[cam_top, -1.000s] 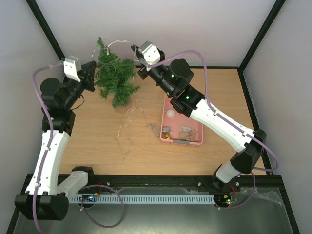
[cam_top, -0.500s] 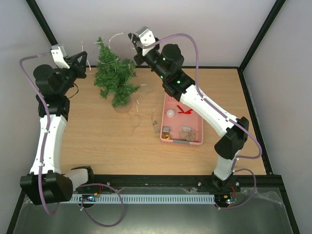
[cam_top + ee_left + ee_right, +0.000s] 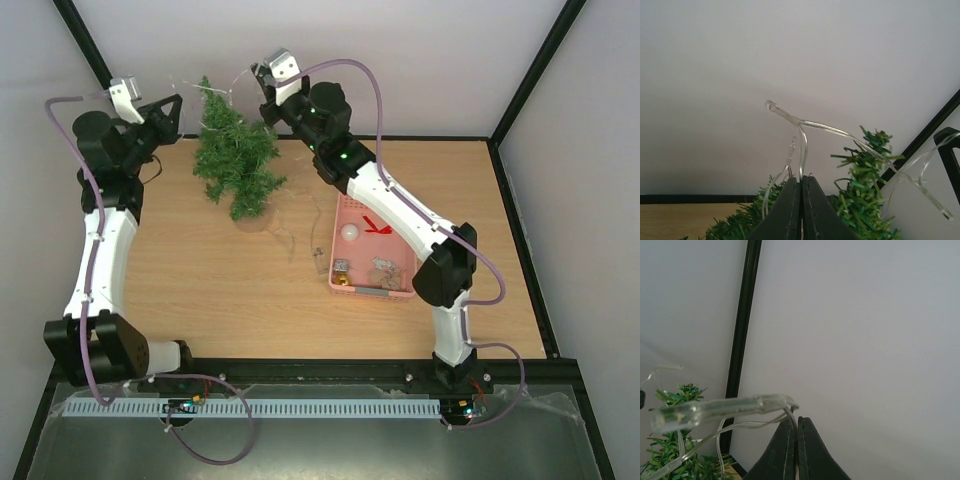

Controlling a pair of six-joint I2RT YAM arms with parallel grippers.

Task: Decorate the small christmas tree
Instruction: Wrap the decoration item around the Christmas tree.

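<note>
Pink basket (image 3: pixel 372 294) holds white ball (image 3: pixel 349 232), trinkets (image 3: pixel 381 268); left gripper (image 3: pixel 801 179) and right gripper (image 3: pixel 797 419) each clamp clear wire (image 3: pixel 820 126).

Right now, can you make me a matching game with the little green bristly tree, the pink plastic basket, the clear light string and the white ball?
1. small green bristly christmas tree
2. pink plastic basket
3. clear light string
4. round white ball

A. inside the basket
B. pinched by the left gripper and right gripper
C. standing on the wooden table
D. right of the tree

Pairs: 1-C, 2-D, 3-B, 4-A
</note>
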